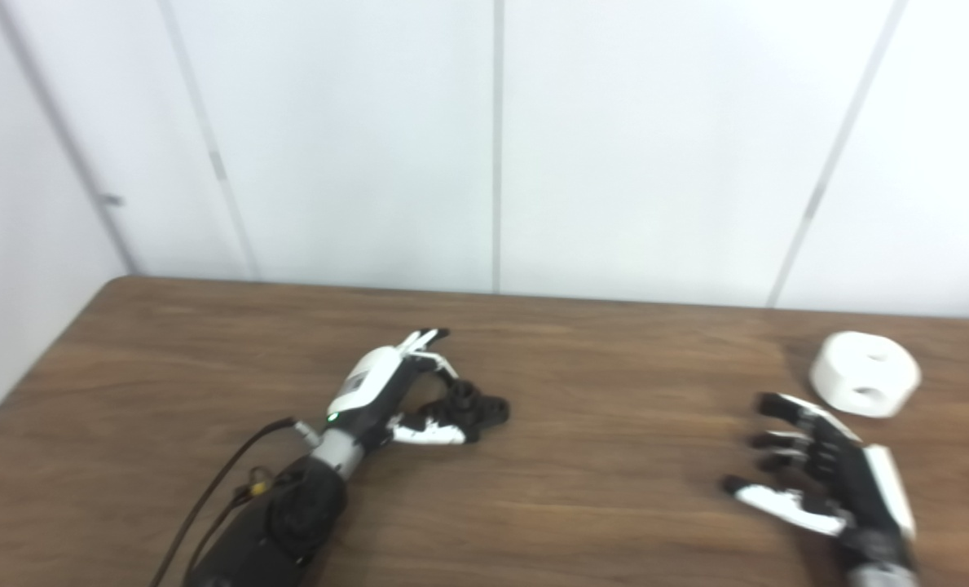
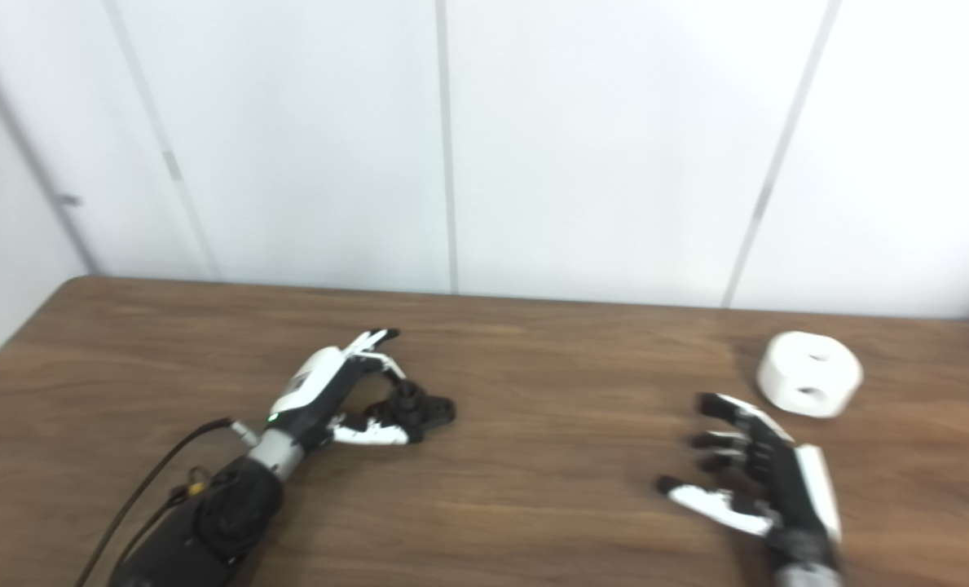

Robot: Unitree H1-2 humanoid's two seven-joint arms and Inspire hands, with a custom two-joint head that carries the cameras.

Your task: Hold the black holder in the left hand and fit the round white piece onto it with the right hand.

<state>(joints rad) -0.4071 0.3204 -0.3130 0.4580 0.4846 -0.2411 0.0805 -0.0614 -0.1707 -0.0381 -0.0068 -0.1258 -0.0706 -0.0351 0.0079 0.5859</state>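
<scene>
We see our left robot hand (image 1: pixel 403 391) curled around the knobbly black holder (image 1: pixel 472 405) on the wood-grain surface (image 1: pixel 582 456). Our right robot hand (image 1: pixel 818 465) is partly closed and empty near the smooth round white piece (image 1: pixel 865 373).

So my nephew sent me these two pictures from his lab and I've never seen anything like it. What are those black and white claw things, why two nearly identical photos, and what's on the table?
Those are a humanoid robot's two mechanical hands, each with fingers and a thumb, reaching in from the bottom edge. The photos look alike because two cameras sit side by side on the robot's head, like eyes, so each shows the same scene from a slightly different spot.

On the brown wooden table lie two things. The left hand curls around a small black holder that rests on the table; whether it truly grips it is hard to tell. The right hand is partly closed, fingers curled, holding nothing. Just beyond it sits a round white piece with holes in it, untouched.
</scene>
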